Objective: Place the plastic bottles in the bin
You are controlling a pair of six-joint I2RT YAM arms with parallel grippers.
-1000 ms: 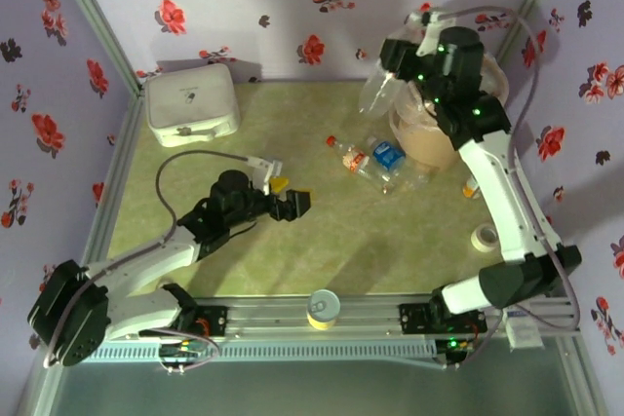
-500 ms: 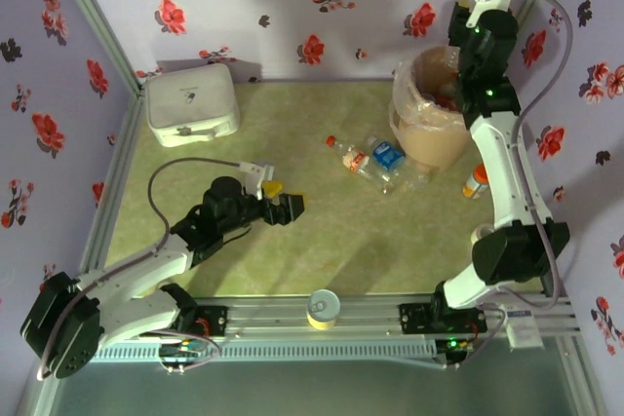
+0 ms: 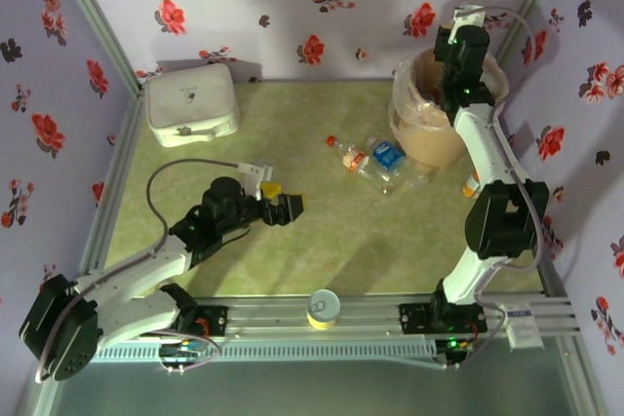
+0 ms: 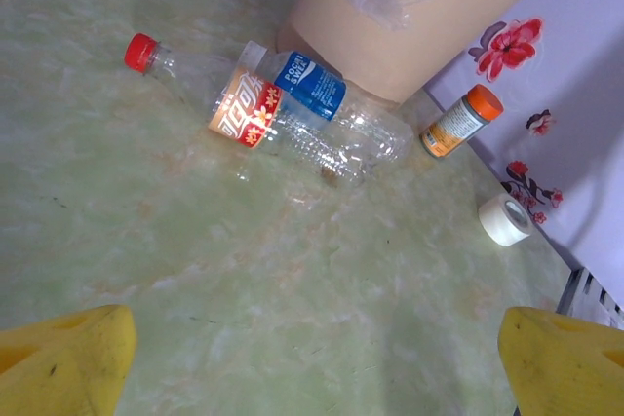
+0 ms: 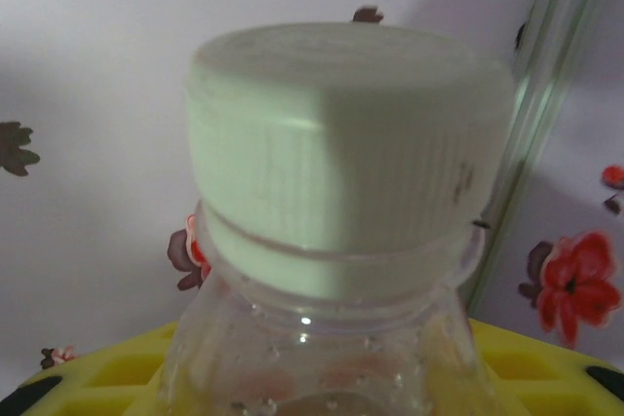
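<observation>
The bin is seen at the upper right of the top view. It is round, tall and beige, and a thin, crinkly plastic bag is folded over its rim. The right gripper is seen over the bin's mouth. In the right wrist view a white-capped bottle is pinched by it, with a yellow pad marked in small squares behind the neck. The cap is ribbed. The neck is clear and dotted with tiny drops. Behind it a pale wall with flowers is seen.

Two more bottles are lying on the green, marbled table, near the middle of the top view, just left of the bin's foot. The red-capped bottle is clear and ridged, with a red label. The blue-labelled bottle is laid touching it, on the side nearer the bin, and its body looks crumpled.

The left gripper is seen low, left of the middle, and is spread wide. Its yellow fingertips are found in the bottom corners of the left wrist view, with bare table between them and the bottles.

An orange-capped vial is lying right of the bin, by the wall. A roll of tape is near it. A white box with round corners is placed at the upper left. A round tin with a yellow rim is seen at the bottom middle.
</observation>
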